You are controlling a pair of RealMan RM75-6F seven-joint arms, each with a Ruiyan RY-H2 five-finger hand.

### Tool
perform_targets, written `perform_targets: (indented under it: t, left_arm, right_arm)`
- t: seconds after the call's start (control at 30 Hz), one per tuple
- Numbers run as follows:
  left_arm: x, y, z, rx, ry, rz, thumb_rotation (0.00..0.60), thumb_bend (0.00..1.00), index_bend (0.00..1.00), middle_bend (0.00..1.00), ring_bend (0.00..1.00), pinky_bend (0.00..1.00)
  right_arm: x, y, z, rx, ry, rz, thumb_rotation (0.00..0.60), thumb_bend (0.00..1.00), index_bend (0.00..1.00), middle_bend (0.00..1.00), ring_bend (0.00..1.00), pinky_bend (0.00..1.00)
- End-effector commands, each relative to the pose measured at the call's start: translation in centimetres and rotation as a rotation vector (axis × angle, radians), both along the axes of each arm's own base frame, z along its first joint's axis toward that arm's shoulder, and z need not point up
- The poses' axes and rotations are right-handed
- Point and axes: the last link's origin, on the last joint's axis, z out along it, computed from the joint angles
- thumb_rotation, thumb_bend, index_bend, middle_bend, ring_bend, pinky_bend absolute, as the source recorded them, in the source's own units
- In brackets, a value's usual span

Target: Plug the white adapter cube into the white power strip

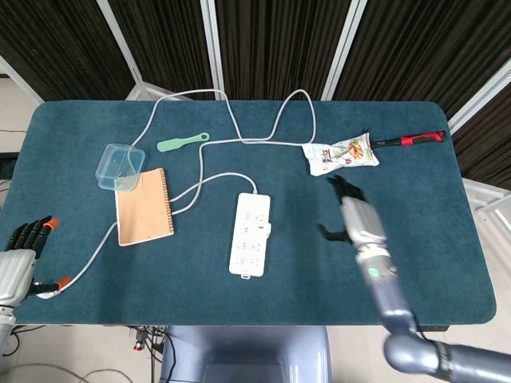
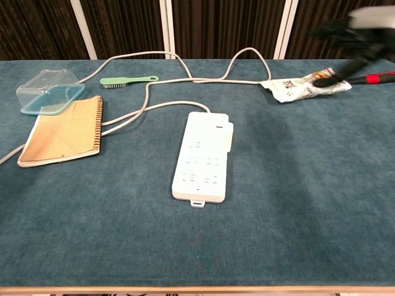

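The white power strip [image 1: 250, 244] lies flat near the middle of the blue worktop [image 1: 415, 263], and its gray cord [image 1: 209, 179] winds away toward the back edge. The white adapter cube [image 2: 226, 137] sits on the strip near the cord end, at the strip's right edge, sticking out a little past that side. No hand touches it. The right hand [image 1: 346, 214] hangs over the worktop well to the right of the strip. It holds nothing, and its dark fingers [image 1: 342, 187] are spread apart. In the chest view this hand [image 2: 349, 37] is a blur at the top right corner. The left hand [image 1: 24, 251] is down at the left edge of the worktop, next to a white cable end [image 1: 49, 289]; it is open. A brown notebook [image 1: 144, 207] lies left of the strip, with a clear box [image 1: 120, 166] touching its far corner. A green brush [image 1: 182, 143] lies behind them. A snack bag [image 1: 340, 154] and a red and black tool [image 1: 407, 140] lie at the back right.
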Motion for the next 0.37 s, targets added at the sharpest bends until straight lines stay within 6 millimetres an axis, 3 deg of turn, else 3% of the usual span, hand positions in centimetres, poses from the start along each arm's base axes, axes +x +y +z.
perform_targets:
  t: [0.03, 0.23, 0.37]
  left_arm:
    - [-0.1, -0.1, -0.1, 0.003, 0.023, -0.003, 0.6, 0.0, 0.0, 0.0, 0.0, 0.0]
    - [-0.3, -0.3, -0.1, 0.005, 0.068, 0.002, 0.6, 0.0, 0.0, 0.0, 0.0, 0.0]
    - [-0.3, -0.3, -0.2, 0.001, 0.096, 0.002, 0.6, 0.0, 0.0, 0.0, 0.0, 0.0]
  right_arm:
    - [-7.0, 5.4, 3.9, -0.071, 0.353, 0.003, 0.6, 0.37, 0.0, 0.0, 0.0, 0.0]
    - [-13.3, 10.9, 7.5, -0.188, 0.485, -0.044, 0.6, 0.35, 0.0, 0.0, 0.0, 0.0]
    - [-15.4, 12.3, 8.6, -0.27, 0.501, -0.033, 0.6, 0.33, 0.0, 0.0, 0.0, 0.0]
